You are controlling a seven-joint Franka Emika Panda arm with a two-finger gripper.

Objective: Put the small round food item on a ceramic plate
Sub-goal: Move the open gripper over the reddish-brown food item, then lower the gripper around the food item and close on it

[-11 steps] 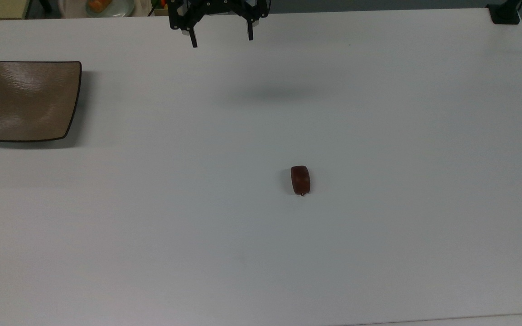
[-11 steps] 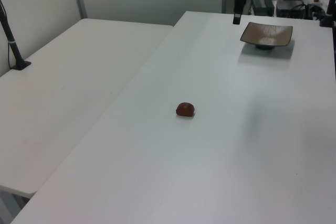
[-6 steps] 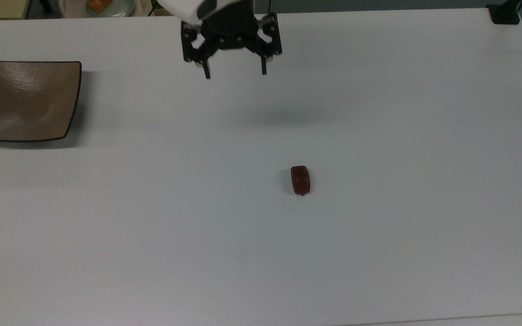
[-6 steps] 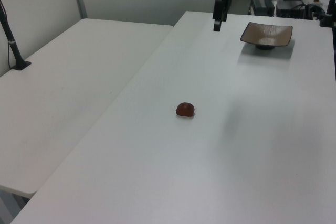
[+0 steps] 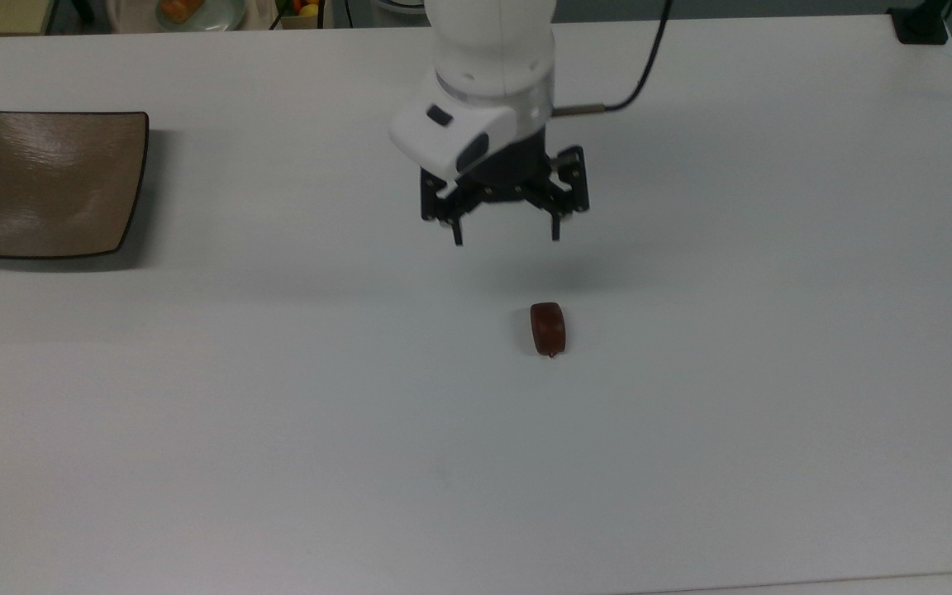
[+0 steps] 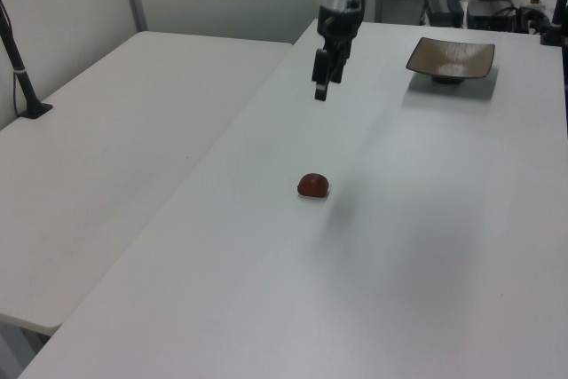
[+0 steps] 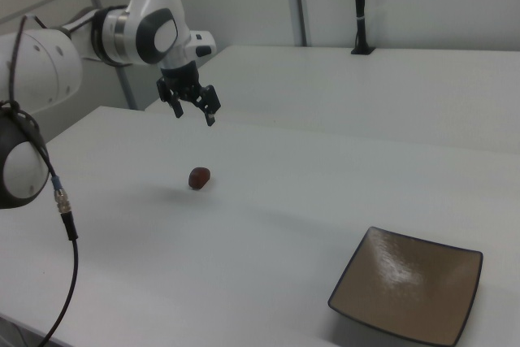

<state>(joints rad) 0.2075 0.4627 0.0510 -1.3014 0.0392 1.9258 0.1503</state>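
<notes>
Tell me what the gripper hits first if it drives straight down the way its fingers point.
Probably bare table. The open gripper points downward, and its shadow lies just short of the food item, so it likely lands beside it, though depth is hard to judge.

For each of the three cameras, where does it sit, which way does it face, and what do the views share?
Top view: high above, looking down on the table; white arm and open claw show.
Left view: beside the table, looking along it toward the far plate; arm and claw show.
Right view: the opposite side, plate nearest; arm, cable and claw show.
All three share the small red-brown food and the plate.
</notes>
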